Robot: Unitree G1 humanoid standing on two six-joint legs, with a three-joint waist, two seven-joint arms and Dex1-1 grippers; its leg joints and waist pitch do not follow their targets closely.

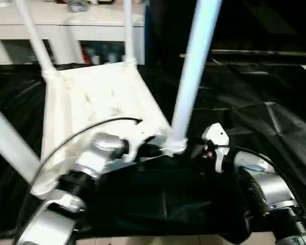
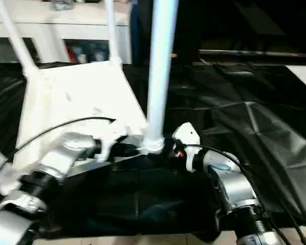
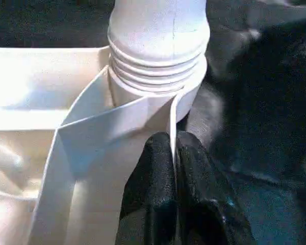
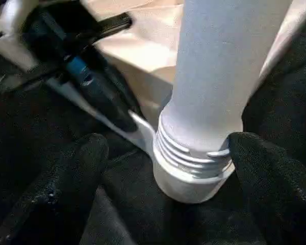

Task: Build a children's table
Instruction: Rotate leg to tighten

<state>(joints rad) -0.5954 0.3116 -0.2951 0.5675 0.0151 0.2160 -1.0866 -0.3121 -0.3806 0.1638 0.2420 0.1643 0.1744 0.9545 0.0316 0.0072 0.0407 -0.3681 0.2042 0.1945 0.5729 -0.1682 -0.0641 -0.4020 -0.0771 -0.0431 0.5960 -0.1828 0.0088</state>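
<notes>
Now, from over the robot's shoulders, the table top (image 1: 92, 107) lies upside down on the black sheet (image 1: 255, 117) so the sockets face up, and four legs rise from its corners, the nearest leg (image 1: 194, 66) standing at the corner closest to the robot. The left gripper (image 1: 143, 149) reaches in along the near rim toward that corner, apparently to keep the top from sliding or turning while the leg is worked, and the right gripper (image 2: 168, 150) sits just beside the leg's base on the other side. A white cabinet (image 1: 66, 25) stands behind (not part of the job). From the left wrist, the black fingers (image 3: 155, 178) are pinched tight on the thin upright rim wall just beside the corner socket (image 3: 158, 102), with the leg's threaded collar seated above it. From the right wrist, the two black fingers (image 4: 66, 178) stand wide apart on either side of the collar (image 4: 191, 153), gripping nothing, though the far one sits right against it. Threads are visible above the socket, so I judge the leg not fully screwed home.
</notes>
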